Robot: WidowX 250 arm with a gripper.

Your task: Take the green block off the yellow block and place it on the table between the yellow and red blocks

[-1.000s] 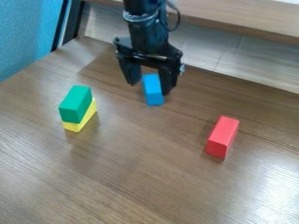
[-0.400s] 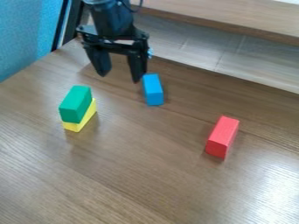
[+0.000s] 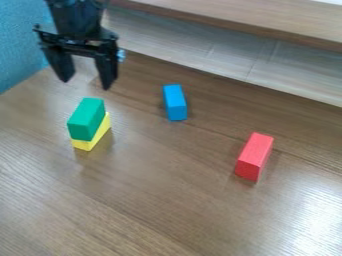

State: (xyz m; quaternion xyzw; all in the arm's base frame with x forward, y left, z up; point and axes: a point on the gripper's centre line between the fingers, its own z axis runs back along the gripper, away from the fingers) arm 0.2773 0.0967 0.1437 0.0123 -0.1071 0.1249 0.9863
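Note:
The black gripper (image 3: 85, 84) hangs open at the upper left, its two fingers apart with nothing between them. Nearest to it, a little lower in the view, a green block (image 3: 86, 119) rests on top of a yellow block (image 3: 93, 138). A blue block (image 3: 175, 102) lies on the table to the right of the gripper, apart from it. Farther right and nearer the camera lies a red block (image 3: 254, 156).
The brown wooden table (image 3: 153, 200) carries all the blocks. Behind its far edge runs a pale tiled strip (image 3: 227, 55) with a raised wooden ledge (image 3: 267, 22) above. A blue panel (image 3: 20, 47) stands at the upper left.
From its place over the blue block, the open gripper has moved left and slightly up in the view, toward the green and yellow stack. All the blocks have stayed in place.

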